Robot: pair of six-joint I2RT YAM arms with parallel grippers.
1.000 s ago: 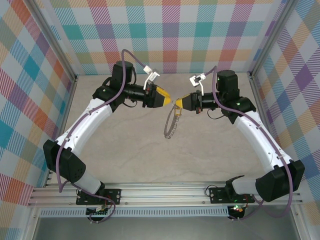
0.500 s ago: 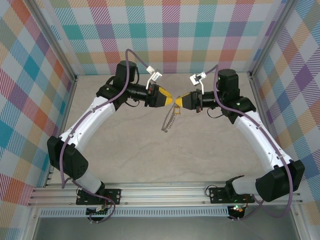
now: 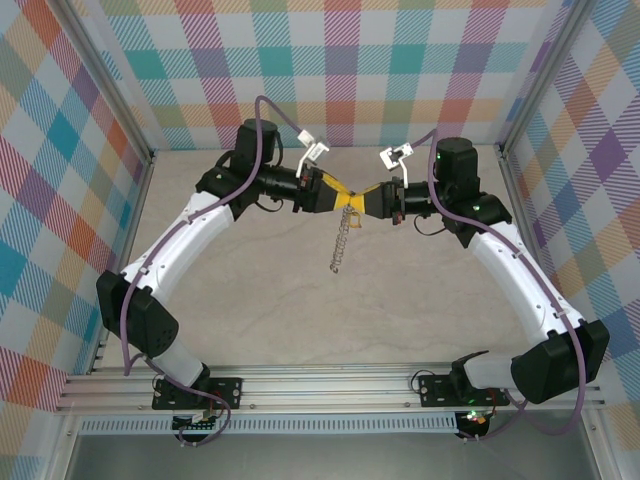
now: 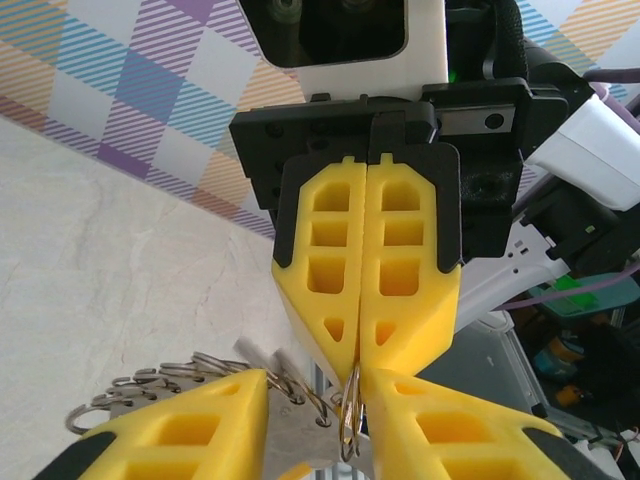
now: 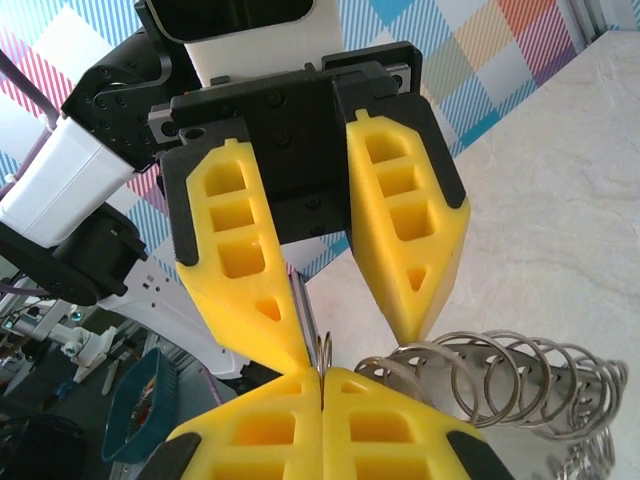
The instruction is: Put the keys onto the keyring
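Over the last second the left arm's yellow, ribbed two-finger gripper (image 5: 355,338) is brought across the gap to the right arm's matching yellow gripper (image 4: 357,360). The two sets of tips, held apart a second ago, are now met nose to nose above the pale marbled table (image 3: 260,290).

The right jaws are pressed flat together. A thin wire turn of the large silvery-grey keyring with the beaded, coil-like edge (image 3: 341,243) is pinched at their very tip, and the rest of the loop is left dangling below that meeting point. The loop, swung out at more of a slant half a second ago, is now hung more nearly straight.

The left jaws are partly open and closing, one finger to each side of the right tips, so the pinched wire is bracketed between them but not yet clamped.

The tiny brass-yellow key can be seen hanging just beside the top of the loop. A flat silvery piece is seen just below the left jaws, but what it is cannot be told.

The approach is judged complete. A second hold on the ring seems to be set up, and nothing shows the key threaded yet.
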